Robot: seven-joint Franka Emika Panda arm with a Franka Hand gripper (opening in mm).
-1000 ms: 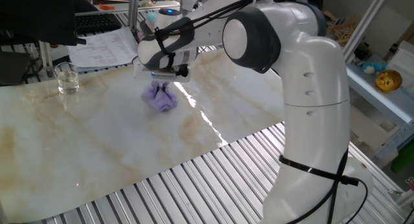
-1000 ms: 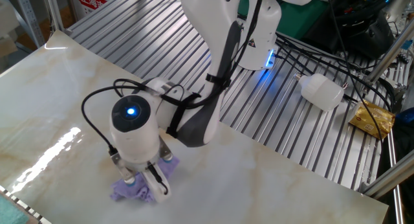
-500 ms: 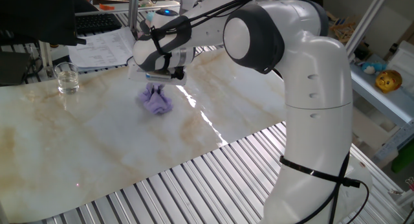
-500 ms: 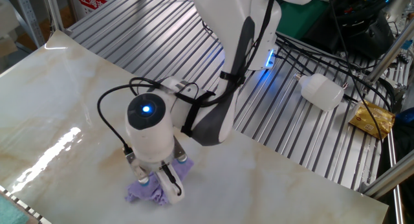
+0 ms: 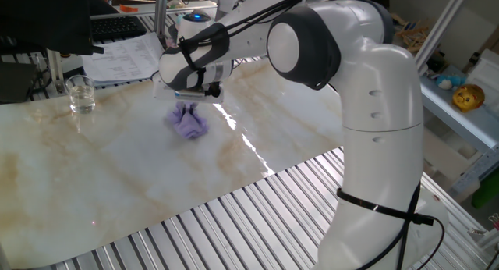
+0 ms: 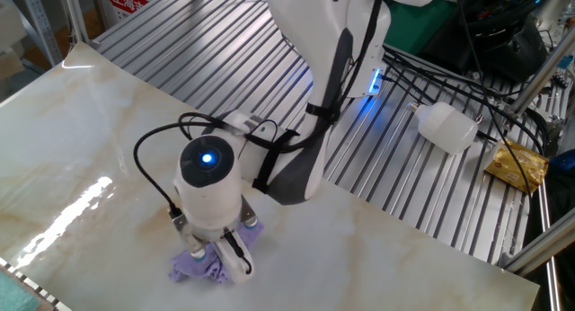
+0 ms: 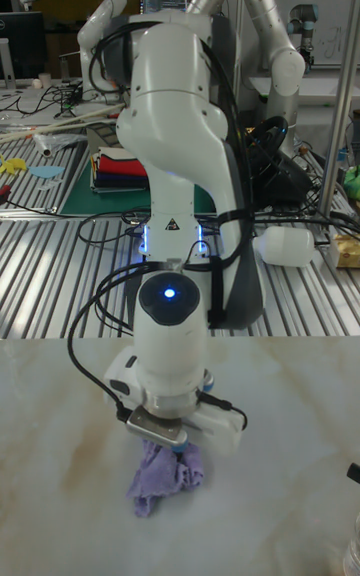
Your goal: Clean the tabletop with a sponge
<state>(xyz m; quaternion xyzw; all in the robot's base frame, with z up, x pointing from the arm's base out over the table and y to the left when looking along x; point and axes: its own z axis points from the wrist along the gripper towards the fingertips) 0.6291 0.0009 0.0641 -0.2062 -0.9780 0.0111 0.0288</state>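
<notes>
Your white two-finger gripper [image 5: 187, 106] points straight down, fingers clamped on the crumpled lavender-purple cloth sponge [image 5: 189, 123] | sponge pressed onto your glossy white marble-look tabletop [image 5: 117, 176] | clear drinking glass [image 5: 80, 94] at sponge's 9 o'clock, well apart.

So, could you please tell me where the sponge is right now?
The sponge lies crumpled on the tabletop directly beneath the gripper, right of the glass in one fixed view, pinched in its fingers.
</notes>
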